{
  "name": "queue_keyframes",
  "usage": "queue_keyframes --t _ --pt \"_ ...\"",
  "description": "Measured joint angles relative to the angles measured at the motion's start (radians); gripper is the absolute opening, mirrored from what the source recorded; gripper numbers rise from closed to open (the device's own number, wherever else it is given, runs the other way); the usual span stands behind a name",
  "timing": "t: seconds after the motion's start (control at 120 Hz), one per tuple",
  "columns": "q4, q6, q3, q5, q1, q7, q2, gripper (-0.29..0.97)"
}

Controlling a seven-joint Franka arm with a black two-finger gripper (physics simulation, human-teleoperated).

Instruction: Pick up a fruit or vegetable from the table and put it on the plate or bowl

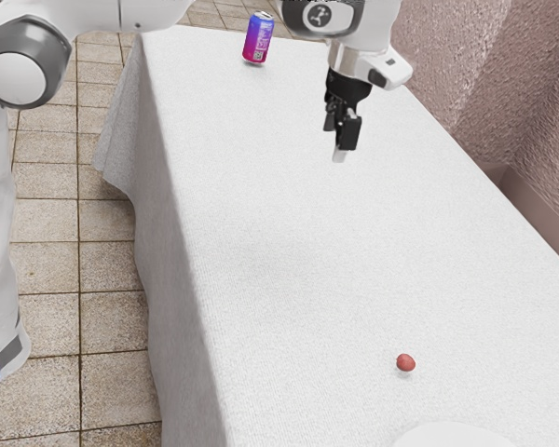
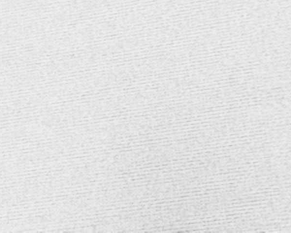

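A small red fruit point(image 1: 406, 362) lies on the white tablecloth near the table's front end. Just beyond it, at the exterior view's lower edge, the rim of a white plate point(image 1: 455, 434) shows. My gripper point(image 1: 342, 149) hangs above the table's far half, well away from the fruit and plate, pointing down. Its fingers stand apart with nothing between them. In the wrist view, bare white cloth point(image 2: 145, 116) lies under my hand.
A purple and blue drink can point(image 1: 258, 38) stands at the table's far end, toward the exterior view's left of my gripper. The table point(image 1: 289, 261) drops off to a tiled floor on the left. A pink wall runs along the right.
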Motion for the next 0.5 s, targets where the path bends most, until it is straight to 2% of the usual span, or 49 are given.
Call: queue_keyframes --t 0.342,0.442,0.5 --pt "0.012 -0.054 -0.004 -0.014 -0.014 0.007 0.036 0.68" --pt "0.009 -0.058 -0.074 -0.013 0.010 0.008 0.039 0.68" --pt "0.008 -0.052 -0.113 -0.013 -0.009 0.009 0.052 0.68"
